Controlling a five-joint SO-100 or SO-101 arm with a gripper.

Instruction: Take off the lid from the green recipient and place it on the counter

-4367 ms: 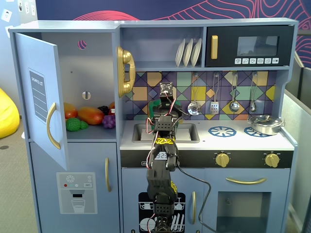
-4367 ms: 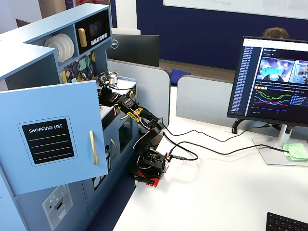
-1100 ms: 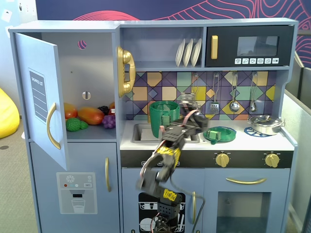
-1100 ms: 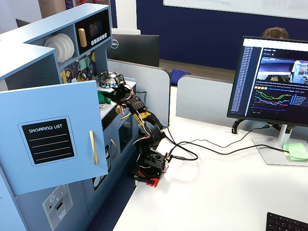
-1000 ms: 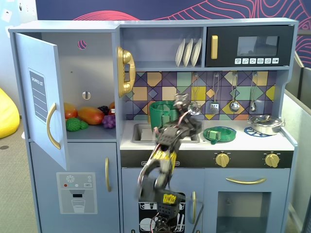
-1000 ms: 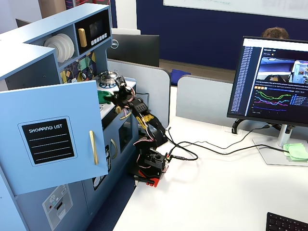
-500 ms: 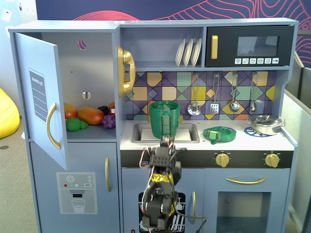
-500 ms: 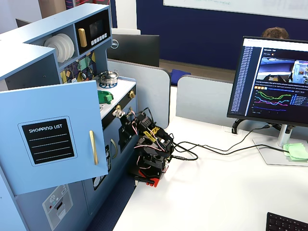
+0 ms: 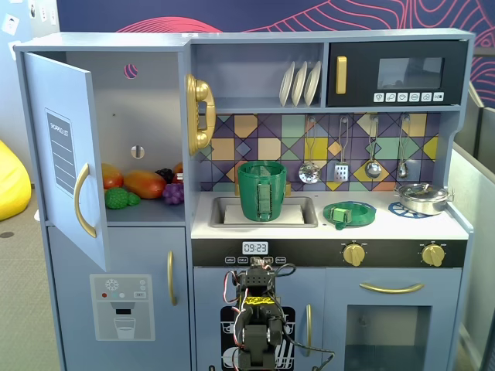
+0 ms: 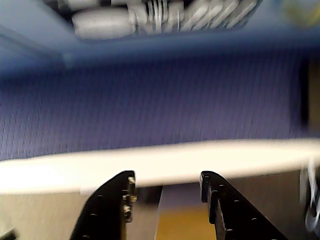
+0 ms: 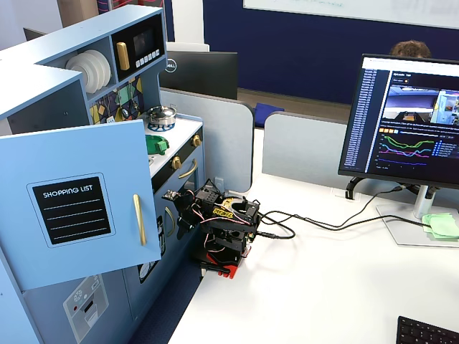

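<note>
Lid (image 9: pixel 349 214) sits on counter (image 9: pixel 456 226), claw (image 10: pixel 167 187) wide and empty; folded arm's only risk is bumping the cupboard front

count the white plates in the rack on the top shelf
3. In a fixed view the plates stand on edge side by side in the shelf left of the microwave: left plate, middle plate, right plate. More could hide behind them.

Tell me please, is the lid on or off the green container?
Off: the lid lies on the counter, right of the green container standing open-topped in the sink.
</note>
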